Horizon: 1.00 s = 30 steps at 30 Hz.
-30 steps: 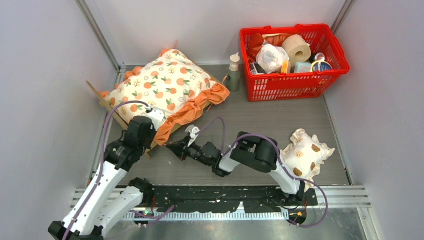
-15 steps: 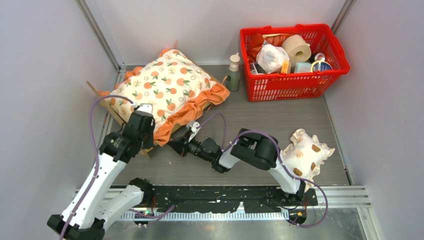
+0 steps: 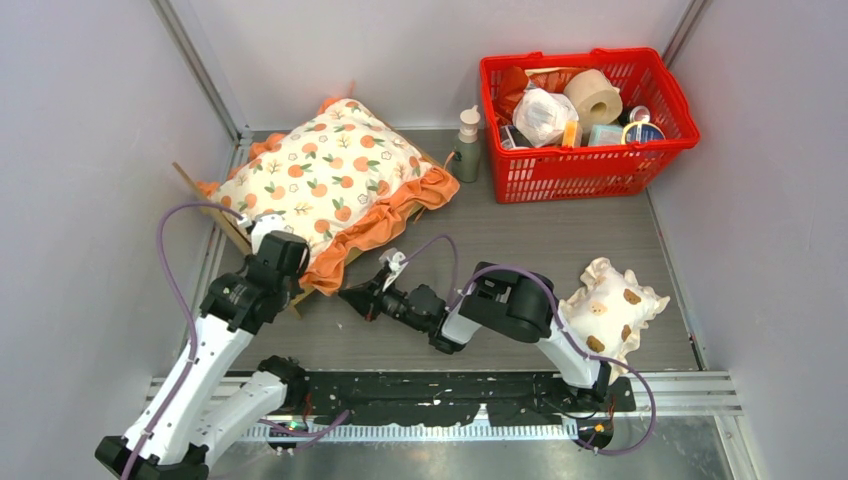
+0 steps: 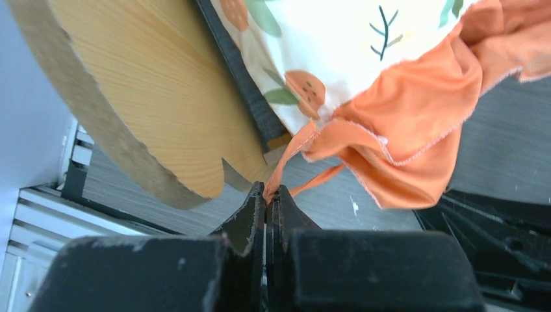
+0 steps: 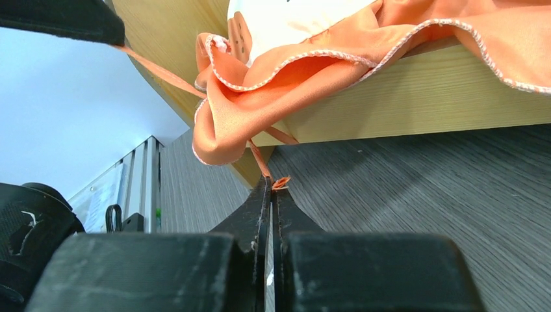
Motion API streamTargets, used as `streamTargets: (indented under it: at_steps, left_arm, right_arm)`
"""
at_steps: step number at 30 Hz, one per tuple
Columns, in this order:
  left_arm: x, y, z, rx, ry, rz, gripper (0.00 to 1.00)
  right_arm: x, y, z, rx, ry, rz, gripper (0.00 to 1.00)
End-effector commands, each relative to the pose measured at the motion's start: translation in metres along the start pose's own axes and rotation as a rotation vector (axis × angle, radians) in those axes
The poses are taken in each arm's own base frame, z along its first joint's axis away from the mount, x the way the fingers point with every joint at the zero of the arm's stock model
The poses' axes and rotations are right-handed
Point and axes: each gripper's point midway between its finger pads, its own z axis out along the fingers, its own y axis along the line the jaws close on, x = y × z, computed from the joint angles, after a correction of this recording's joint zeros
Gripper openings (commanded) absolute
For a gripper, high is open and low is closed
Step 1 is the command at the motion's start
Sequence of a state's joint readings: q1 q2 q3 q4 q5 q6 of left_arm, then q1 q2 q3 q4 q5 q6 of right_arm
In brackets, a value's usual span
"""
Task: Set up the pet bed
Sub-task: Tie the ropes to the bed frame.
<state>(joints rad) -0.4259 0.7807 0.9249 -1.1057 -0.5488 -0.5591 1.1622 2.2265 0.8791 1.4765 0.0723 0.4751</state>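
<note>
Ribbons (image 4: 289, 155) look limp, slippery — left end effector (image 4: 265, 195) and right end effector (image 5: 271, 190) each pinch one, fully closed; the pet bed (image 4: 143, 97) seems stiff, light, graspable by its rail (image 5: 416, 97).

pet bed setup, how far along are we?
Done: the orange-print cushion lies on the pet bed. In hand: the left gripper and the right gripper are each shut on a thin orange tie at the cushion's near corner, with no knot visible. Left: probably tying those, then placing the spotted pillow, which lies on the table by the right arm's base, off the bed.
</note>
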Motion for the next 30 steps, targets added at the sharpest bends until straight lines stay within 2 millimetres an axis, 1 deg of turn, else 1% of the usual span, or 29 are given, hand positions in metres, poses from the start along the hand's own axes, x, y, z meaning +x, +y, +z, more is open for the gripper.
streamTargets:
  at_steps: [1,5,8,9,12,13,14,16,17,18,21,24,25,27,28,29,30]
  left_arm:
    - [-0.042,0.035,-0.003,-0.195,-0.175,-0.013,0.00]
    - [-0.059,0.032,0.000,-0.201,-0.233,0.000,0.00]
    - [-0.074,0.035,-0.005,-0.216,-0.302,0.009,0.00]
    - [-0.080,0.032,-0.006,-0.198,-0.329,0.016,0.00]
    - [-0.096,0.010,-0.010,-0.057,-0.397,0.059,0.00]
    - [-0.099,-0.001,-0.013,0.015,-0.417,0.077,0.00]
    - [-0.103,-0.012,-0.016,0.080,-0.445,0.090,0.00]
    - [-0.109,-0.024,-0.019,0.152,-0.490,0.088,0.00]
    - [-0.110,-0.026,-0.020,0.162,-0.496,0.090,0.00]
    - [-0.111,-0.026,-0.019,0.154,-0.495,0.096,0.00]
    - [-0.108,-0.017,-0.009,0.066,-0.440,0.128,0.00]
    - [-0.104,-0.016,-0.003,0.045,-0.409,0.145,0.00]
    - [-0.102,-0.015,-0.003,0.042,-0.405,0.141,0.00]
    - [-0.100,-0.007,-0.005,0.012,-0.407,0.119,0.00]
    - [-0.099,-0.003,-0.007,-0.001,-0.412,0.110,0.00]
    - [-0.099,0.000,-0.010,-0.003,-0.419,0.107,0.00]
    - [-0.098,0.000,-0.012,0.013,-0.426,0.106,0.00]
  right_arm:
    - [0.005,-0.022,-0.002,0.071,-0.004,-0.007,0.05]
    - [0.007,-0.018,0.008,0.049,0.018,-0.031,0.05]
    - [0.012,-0.019,0.014,0.048,0.040,-0.038,0.05]
    - [0.013,-0.019,0.016,0.043,0.042,-0.036,0.05]
    - [0.022,-0.019,0.024,0.031,0.065,-0.024,0.05]
    - [0.029,-0.019,0.025,0.021,0.079,-0.018,0.05]
    - [0.026,-0.016,0.029,0.009,0.070,-0.013,0.05]
    - [0.032,-0.017,0.033,0.005,0.087,-0.019,0.05]
    - [0.037,-0.020,0.035,0.013,0.104,-0.025,0.05]
    - [0.039,-0.021,0.035,0.016,0.110,-0.025,0.05]
    - [0.046,-0.026,0.030,0.035,0.116,-0.006,0.05]
    - [0.043,-0.033,0.022,0.073,0.097,0.004,0.05]
    - [0.038,-0.033,0.018,0.076,0.085,0.001,0.05]
    - [0.028,-0.034,0.015,0.093,0.066,-0.030,0.05]
    - [0.019,-0.031,0.015,0.091,0.049,-0.043,0.05]
    - [0.017,-0.031,0.013,0.092,0.050,-0.066,0.05]
    - [0.007,-0.027,0.013,0.089,0.030,-0.073,0.05]
